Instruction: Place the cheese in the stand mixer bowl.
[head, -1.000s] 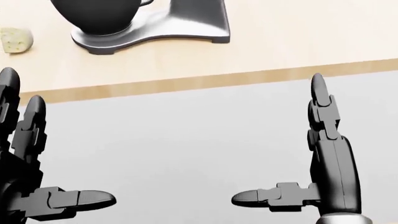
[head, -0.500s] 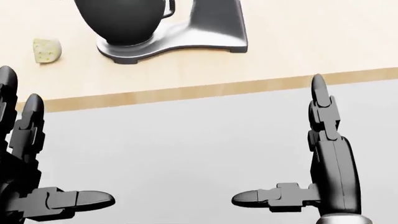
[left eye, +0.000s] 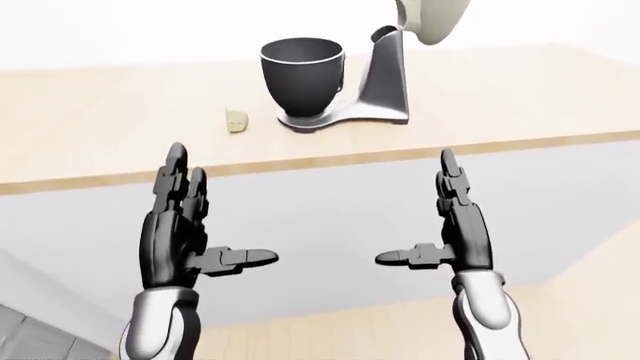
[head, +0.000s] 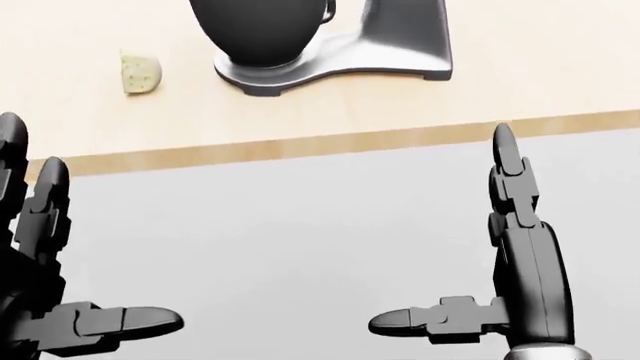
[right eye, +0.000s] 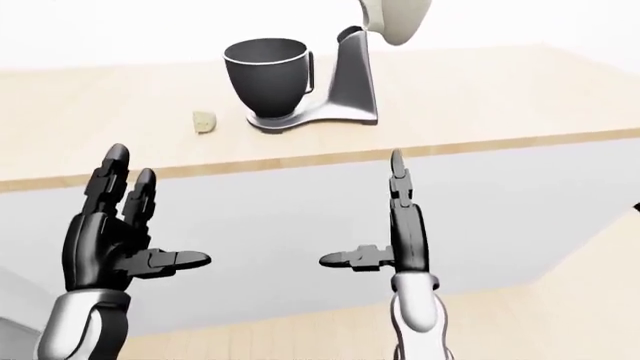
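Cheese (left eye: 237, 120) lay on the wooden counter (left eye: 520, 97) just left of the stand mixer bowl (left eye: 301, 73), while the left hand (left eye: 178, 229) and right hand (left eye: 458, 225) hung splayed and empty short of the edge, so a hasty reach risked knocking the small wedge away.

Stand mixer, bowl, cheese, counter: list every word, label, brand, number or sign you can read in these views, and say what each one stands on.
None: no readable text in any view.
The stand mixer shows no brand or dial marks.
The bowl is plain and dark.
The cheese shows only holes.
The counter is bare wood grain.
Both hands, left and right, carry no markings.
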